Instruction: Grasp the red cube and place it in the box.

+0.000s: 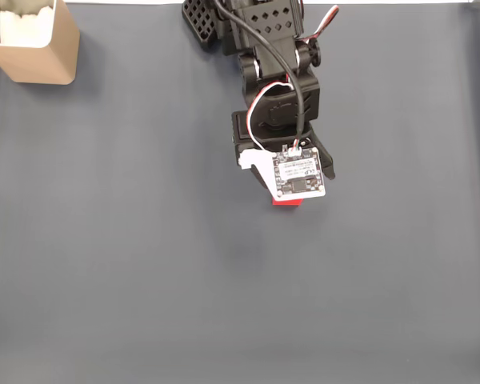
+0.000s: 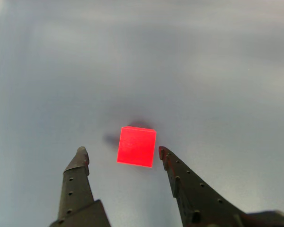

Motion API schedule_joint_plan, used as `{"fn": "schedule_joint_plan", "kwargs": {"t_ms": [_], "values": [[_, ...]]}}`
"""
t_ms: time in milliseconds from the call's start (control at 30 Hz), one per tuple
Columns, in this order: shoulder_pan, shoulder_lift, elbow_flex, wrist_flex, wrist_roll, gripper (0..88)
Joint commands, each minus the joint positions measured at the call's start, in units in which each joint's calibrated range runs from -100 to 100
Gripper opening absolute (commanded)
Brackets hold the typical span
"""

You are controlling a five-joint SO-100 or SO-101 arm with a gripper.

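The red cube (image 2: 137, 146) lies on the grey mat, just ahead of and between my gripper's (image 2: 121, 152) two dark fingertips in the wrist view. The gripper is open. Its right fingertip (image 2: 163, 153) is very close to the cube's right edge, and the left fingertip (image 2: 81, 153) stands well apart from it. In the fixed view the cube (image 1: 286, 203) is a thin red strip under the wrist's circuit board (image 1: 298, 176), which hides the fingers. The tan box (image 1: 40, 48), white inside, stands at the top left corner, far from the arm.
The black arm (image 1: 276, 88) reaches down from the top centre of the fixed view, with a cable looping over it. The grey mat (image 1: 144, 264) is bare to the left, to the right and below the gripper.
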Motion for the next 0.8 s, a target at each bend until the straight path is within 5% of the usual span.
{"fn": "schedule_joint_plan", "kwargs": {"t_ms": [0,767], "values": [[-0.4,0.2,-0.9,-1.1,-0.2,34.7],[-0.4,3.7,-1.0,-2.8,-0.8,34.2]]}}
